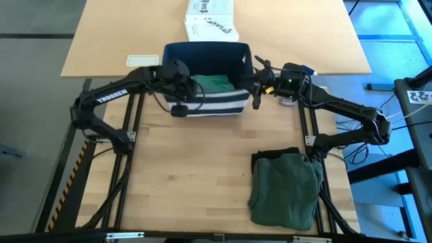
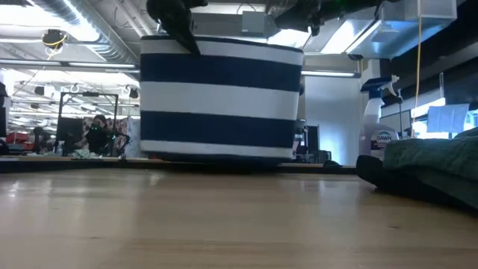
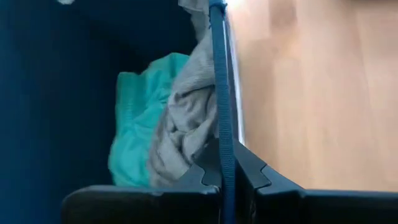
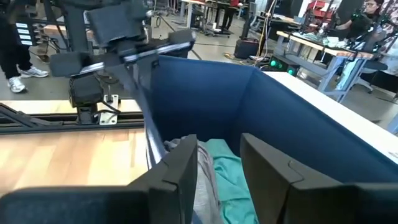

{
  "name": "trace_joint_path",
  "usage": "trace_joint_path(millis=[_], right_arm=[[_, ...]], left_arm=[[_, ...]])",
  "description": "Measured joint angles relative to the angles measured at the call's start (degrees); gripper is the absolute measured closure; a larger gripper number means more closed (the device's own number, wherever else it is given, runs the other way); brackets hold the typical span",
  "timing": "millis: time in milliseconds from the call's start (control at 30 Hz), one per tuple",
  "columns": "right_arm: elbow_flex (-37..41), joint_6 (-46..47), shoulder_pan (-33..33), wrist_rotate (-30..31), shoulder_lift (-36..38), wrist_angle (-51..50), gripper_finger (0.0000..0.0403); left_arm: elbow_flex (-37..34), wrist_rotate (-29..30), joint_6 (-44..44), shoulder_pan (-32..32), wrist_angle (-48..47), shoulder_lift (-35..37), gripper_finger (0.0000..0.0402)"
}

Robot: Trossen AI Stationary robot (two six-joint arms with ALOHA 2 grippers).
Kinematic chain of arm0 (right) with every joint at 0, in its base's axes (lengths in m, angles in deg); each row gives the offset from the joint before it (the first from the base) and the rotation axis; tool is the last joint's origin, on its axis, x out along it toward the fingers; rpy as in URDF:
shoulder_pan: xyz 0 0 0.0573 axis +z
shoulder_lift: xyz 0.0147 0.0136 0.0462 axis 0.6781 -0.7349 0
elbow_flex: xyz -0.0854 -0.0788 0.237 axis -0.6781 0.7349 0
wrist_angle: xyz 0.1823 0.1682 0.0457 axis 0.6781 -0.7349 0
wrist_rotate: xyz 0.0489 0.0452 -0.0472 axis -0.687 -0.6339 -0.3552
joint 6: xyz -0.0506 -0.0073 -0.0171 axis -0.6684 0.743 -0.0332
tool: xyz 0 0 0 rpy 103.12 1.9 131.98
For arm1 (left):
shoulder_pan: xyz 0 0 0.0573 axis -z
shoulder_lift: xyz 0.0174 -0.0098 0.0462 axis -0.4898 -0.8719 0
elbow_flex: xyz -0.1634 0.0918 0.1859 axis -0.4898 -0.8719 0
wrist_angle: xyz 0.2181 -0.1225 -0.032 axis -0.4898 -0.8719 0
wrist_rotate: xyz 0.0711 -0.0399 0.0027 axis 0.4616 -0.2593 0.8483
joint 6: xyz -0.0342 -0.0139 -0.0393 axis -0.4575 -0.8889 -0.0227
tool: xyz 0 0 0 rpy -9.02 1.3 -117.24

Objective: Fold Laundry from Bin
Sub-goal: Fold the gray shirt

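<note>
The bin (image 1: 206,77) stands at the far middle of the table (image 1: 189,175), between the two arms. The left gripper (image 3: 222,177) is pressed together on the bin's near-left rim: in the left wrist view the thin blue wall edge runs straight between its fingers. The right gripper (image 4: 217,168) hangs over the bin's right side with its fingers spread apart, holding nothing; in the right wrist view they point nearly level across the open top.

Step in hand, as judged from these positions: pull the bin nearer by its rim with the left arm. After that, take a garment out with the other.

1. Keep the left pinch on the rim firm, so that the soft wall does not fold inward or slide.
2. Lower the right fingers onto the top layer of cloth, not the wall. A shallow bite on one layer should lift one garment only.
3. Lift straight up until the cloth clears the rim, then carry it toward the bare wood in front.

Contents of the bin: a teal-green garment (image 3: 140,118) lies against the inner wall, and a light grey garment (image 3: 186,118) is bunched beside it, touching it, close under the pinched rim. What lies beneath them cannot be seen.

Outside the bin: a dark green garment (image 1: 287,185) lies folded at the near right of the table, on top of a black one (image 1: 264,155) whose edge shows at its far side. A white printed box (image 1: 210,19) sits just behind the bin.
</note>
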Motion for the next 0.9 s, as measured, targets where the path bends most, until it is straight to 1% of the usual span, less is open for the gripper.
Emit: trace_joint_path(millis=[167,233,333,500,633,733,900], right_arm=[[0.0,0.0,0.1,0.0,0.0,-2.3,0.0278],[0.0,0.0,0.1,0.0,0.0,-3.0,0.0278],[0.0,0.0,0.1,0.0,0.0,-4.0,0.0278],[0.0,-0.1,0.1,0.0,0.0,-4.6,0.0278],[-0.8,-1.8,0.1,0.0,-0.1,-5.3,0.0278],[-5.6,-2.7,0.5,-0.3,-2.4,-9.5,0.0278],[-18.0,-7.7,3.5,2.0,-11.1,-19.2,0.0278]], left_arm=[[-4.5,1.3,-2.9,5.3,0.8,0.1,0.0401],[-6.7,2.8,-4.3,7.6,1.4,0.1,0.0401],[-10.1,6.1,-6.9,10.8,4.0,0.2,0.0401],[-15.4,7.7,-9.8,16.1,8.8,0.5,0.0401],[-17.2,9.4,-12.3,20.5,7.8,0.2,0.0401],[-17.3,9.9,-12.9,23.0,7.5,0.0,0.0401],[-17.2,10.9,-14.4,24.4,8.8,0.1,0.0401]])
